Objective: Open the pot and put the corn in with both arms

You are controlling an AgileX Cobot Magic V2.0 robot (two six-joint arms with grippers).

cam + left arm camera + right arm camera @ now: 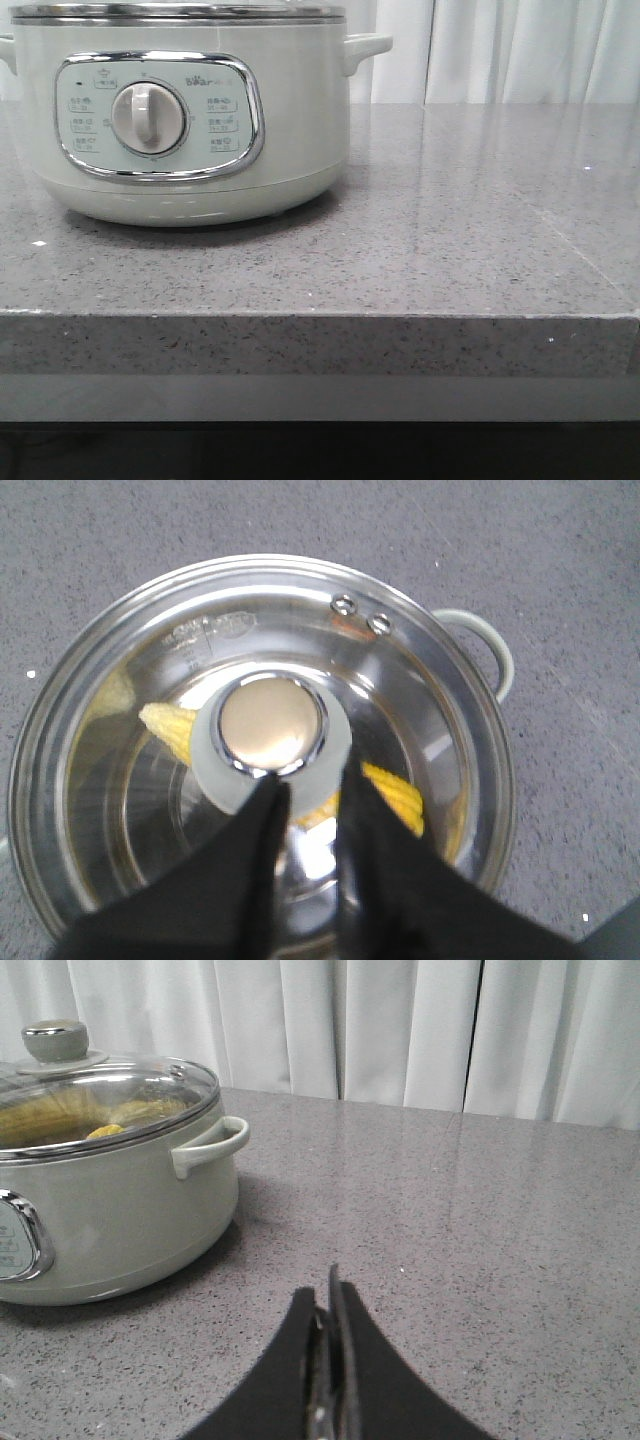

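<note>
Setting reads as a staged kitchen counter rather than a lived-in home; a speckled grey stone-look bench (420, 270) fills the lower half of the front view; a pale electric cooker, the pot (200, 170), stands at upper left; plain white pleated curtains (400, 1030) close off the whole background; no walls or cupboards can be made out.

Bright even light; glare on lid (270, 640).
</note>
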